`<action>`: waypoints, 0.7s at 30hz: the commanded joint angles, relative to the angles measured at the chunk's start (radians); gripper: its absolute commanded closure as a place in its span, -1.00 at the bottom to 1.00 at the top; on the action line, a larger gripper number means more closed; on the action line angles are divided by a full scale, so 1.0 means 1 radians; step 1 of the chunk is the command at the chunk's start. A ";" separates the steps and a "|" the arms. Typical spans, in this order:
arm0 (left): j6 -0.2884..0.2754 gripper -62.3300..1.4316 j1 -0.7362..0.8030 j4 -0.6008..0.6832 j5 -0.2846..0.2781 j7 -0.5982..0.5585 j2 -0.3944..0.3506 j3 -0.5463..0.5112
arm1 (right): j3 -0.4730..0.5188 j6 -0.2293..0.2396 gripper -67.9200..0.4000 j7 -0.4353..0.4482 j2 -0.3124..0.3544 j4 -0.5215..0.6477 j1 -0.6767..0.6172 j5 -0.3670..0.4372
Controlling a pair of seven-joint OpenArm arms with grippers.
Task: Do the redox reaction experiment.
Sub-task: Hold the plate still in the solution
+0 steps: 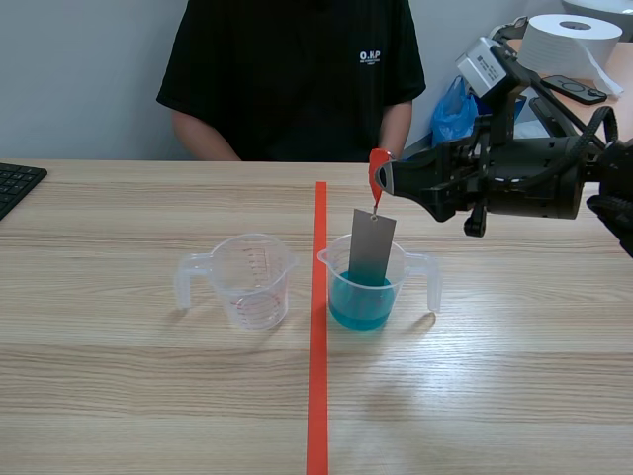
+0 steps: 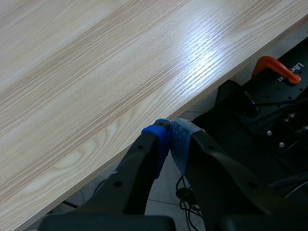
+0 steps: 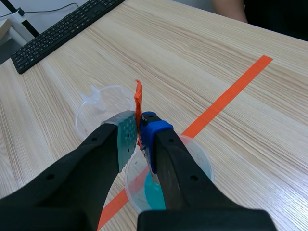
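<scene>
A clear measuring cup (image 1: 368, 289) holding blue liquid stands just right of the red tape line. A grey metal plate (image 1: 372, 247) hangs from a red tag (image 1: 376, 173), its lower end dipped in the blue liquid. My right gripper (image 1: 384, 178) is shut on the red tag (image 3: 138, 103) directly above that cup (image 3: 197, 159). An empty clear measuring cup (image 1: 247, 277) stands left of the tape. My left gripper (image 2: 171, 139) is shut on nothing, off the table's edge, and is absent from the scene view.
A person in a black shirt (image 1: 292, 69) sits across the table. A black keyboard (image 1: 15, 183) lies at the far left edge. A paper roll (image 1: 569, 45) and a blue bag (image 1: 455, 114) sit behind at the right.
</scene>
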 commanded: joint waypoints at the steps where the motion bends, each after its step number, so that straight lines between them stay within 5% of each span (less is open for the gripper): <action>1: -0.003 0.87 0.003 0.014 -0.009 -0.016 -0.006 0.000 | 0.008 0.015 0.94 0.003 0.003 0.011 0.014 0.006; 9: -0.003 0.87 0.003 0.014 -0.012 -0.016 -0.006 0.000 | 0.013 0.015 0.94 -0.011 0.008 0.031 0.014 0.015; 21: -0.003 0.87 0.003 0.014 -0.011 -0.016 -0.006 0.000 | 0.051 0.015 0.94 -0.059 0.100 0.229 0.014 0.126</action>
